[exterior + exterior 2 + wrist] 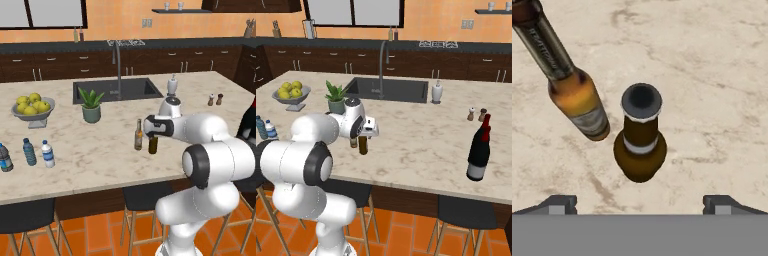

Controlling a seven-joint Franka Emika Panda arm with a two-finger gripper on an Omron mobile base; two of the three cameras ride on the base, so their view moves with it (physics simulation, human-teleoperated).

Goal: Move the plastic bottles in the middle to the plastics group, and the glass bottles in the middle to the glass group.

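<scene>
You have a grey bowl [33,114] at the left end of the counter [100,155], heaped with yellow-green fruit [32,104]. Behind the middle, a small pot [91,114] holds a spiky green plant [90,98], just in front of the sink [117,90].

Your gripper [640,204] hangs over the middle of the counter, pointing straight down, its jaws spread as wide as they go and holding nothing. In the hand view the dark bottle [640,142] stands upright right under you, centred between the two fingertips [558,204], its black cap facing the camera and clear space on both sides of it. The amber bottle [567,80] stands just beside it, apart from it, off towards the upper left of that view. In the left base view the amber bottle [138,135] is just left of the hand and the dark bottle [153,144] shows below it.

The white-capped bottle [48,153] is well away from your gripper, at the left front of the counter, just beside the blue bottle [29,152] and near the dark-label bottle [5,157]. The big black bottle [479,150] with its red top stands far right, near the front edge, with the shakers [476,114] behind it.
</scene>
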